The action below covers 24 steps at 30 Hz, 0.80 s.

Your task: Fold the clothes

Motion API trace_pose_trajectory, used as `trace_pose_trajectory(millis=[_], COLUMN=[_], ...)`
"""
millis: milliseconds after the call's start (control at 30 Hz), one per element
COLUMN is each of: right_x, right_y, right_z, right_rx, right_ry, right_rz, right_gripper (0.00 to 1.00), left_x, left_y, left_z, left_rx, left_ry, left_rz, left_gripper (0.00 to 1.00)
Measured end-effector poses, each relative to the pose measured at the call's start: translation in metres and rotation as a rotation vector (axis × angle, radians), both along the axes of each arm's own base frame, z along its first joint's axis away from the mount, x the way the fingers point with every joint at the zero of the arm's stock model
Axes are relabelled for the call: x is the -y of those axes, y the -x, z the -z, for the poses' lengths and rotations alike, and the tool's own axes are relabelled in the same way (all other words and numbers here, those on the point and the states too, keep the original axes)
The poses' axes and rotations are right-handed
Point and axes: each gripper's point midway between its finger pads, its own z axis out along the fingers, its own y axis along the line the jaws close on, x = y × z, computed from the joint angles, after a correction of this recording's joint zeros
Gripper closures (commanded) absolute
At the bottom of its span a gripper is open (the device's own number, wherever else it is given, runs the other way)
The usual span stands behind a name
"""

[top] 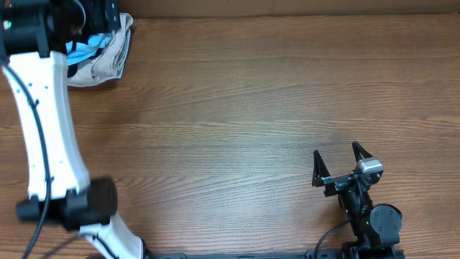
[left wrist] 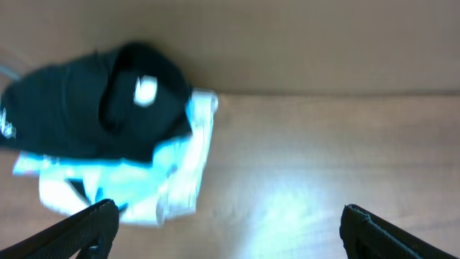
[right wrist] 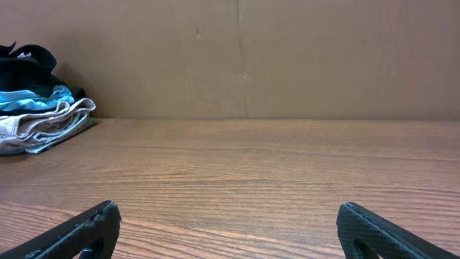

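Observation:
The clothes, a black shirt (left wrist: pixel 86 108) with a small white mark, lie crumpled on top of a pile at the table's far left corner. They also show as a dark heap (right wrist: pixel 21 66) in the right wrist view. My left gripper (left wrist: pixel 228 216) hovers open over the pile's right edge, holding nothing, with its left finger (left wrist: pixel 86 226) just short of the pile. In the overhead view the left arm (top: pixel 43 108) covers the shirt. Open and empty, my right gripper (top: pixel 336 150) rests low over bare table at the front right, far from the pile.
Under the shirt lie a light blue garment (left wrist: pixel 136 180) and a beige garment (top: pixel 108 61). A brown cardboard wall (right wrist: pixel 287 57) runs along the table's (top: pixel 251 108) back edge. The wooden tabletop stretches between the pile and the right arm.

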Motion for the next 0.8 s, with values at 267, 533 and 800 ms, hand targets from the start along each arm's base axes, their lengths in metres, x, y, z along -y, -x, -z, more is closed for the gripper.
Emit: trace_pose_trajectory(millis=[267, 533, 800], right_x=[0.000, 0.000, 0.000], right_y=[0.000, 0.000, 0.000], right_z=[0.000, 0.001, 0.001], right_rx=[-0.001, -0.002, -0.002], right_ry=[0.001, 0.001, 0.001], right_rz=[0.000, 0.001, 0.001], right_gripper=[0.00, 0.00, 0.00], left_x=[0.012, 0.021, 0.027], left_y=[0.126, 0.199, 0.234], left_z=[-0.010, 0.031, 0.093], left_rx=[0.011, 0.182, 0.475], left_ry=[-0.019, -0.042, -0.038], left_rz=[-0.020, -0.024, -0.035], left_gripper=[0.00, 0.00, 0.00])
